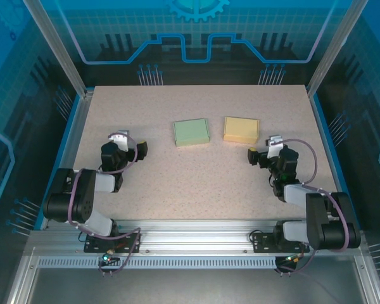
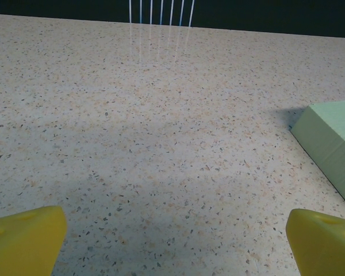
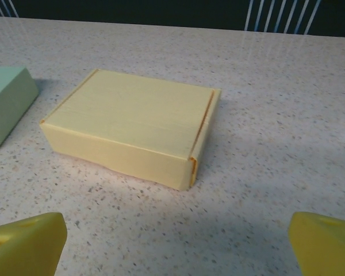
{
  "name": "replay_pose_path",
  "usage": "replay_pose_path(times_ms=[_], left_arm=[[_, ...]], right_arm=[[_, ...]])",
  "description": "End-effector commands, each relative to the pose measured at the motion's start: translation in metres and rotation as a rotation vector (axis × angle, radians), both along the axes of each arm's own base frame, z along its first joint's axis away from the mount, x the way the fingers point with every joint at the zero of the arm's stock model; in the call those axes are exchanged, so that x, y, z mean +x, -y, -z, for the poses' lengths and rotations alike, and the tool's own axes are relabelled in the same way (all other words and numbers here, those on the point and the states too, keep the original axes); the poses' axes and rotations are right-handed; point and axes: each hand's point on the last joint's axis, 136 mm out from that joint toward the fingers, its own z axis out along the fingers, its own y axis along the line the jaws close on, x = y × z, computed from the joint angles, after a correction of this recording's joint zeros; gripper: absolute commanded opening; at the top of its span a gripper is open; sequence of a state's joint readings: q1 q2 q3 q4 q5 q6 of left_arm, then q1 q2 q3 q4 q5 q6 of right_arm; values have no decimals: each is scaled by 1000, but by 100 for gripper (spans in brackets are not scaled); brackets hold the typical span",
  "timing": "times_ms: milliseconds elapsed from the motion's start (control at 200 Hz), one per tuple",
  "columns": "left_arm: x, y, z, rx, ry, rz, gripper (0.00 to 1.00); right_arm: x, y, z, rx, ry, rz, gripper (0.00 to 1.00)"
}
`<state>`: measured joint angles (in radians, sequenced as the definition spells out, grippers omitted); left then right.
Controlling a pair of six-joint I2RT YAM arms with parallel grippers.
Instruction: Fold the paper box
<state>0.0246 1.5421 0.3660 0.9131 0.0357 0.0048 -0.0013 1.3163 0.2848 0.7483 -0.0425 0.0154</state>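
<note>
Wide apart and gripping nothing, the right pincer (image 3: 175,244) hung low over the speckled table (image 3: 276,86), with the closed yellow paper box (image 3: 132,123) sitting just ahead of it. And the left pincer (image 2: 172,244) gaped equally wide, also empty, with the green paper box (image 2: 333,144) ahead to its right.

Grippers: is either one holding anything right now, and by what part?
Nothing is held. The left gripper and right gripper are both open over the table; the yellow box and green box lie untouched.
</note>
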Motion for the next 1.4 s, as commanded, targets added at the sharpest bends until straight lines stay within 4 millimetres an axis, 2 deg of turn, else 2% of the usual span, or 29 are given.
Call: replay_pose_path(times_ms=[0,345,445,570,1396], left_arm=[[4,1,-4,-13,9,15,99],[4,1,-4,-13,10,15,99],[5,1,-4,-13,10,15,99],[5,1,-4,-12,10,14,99],[5,-2,-4,4,7,-15,99]], right_arm=[[14,-8,-18,23,79,-63,100],[29,-23,3,24,3,-158,100],[31,-21,4,20,-5,-145,100],[37,-10,8,-25,-34,-32,100],[38,-10,9,-56,-35,5,100]])
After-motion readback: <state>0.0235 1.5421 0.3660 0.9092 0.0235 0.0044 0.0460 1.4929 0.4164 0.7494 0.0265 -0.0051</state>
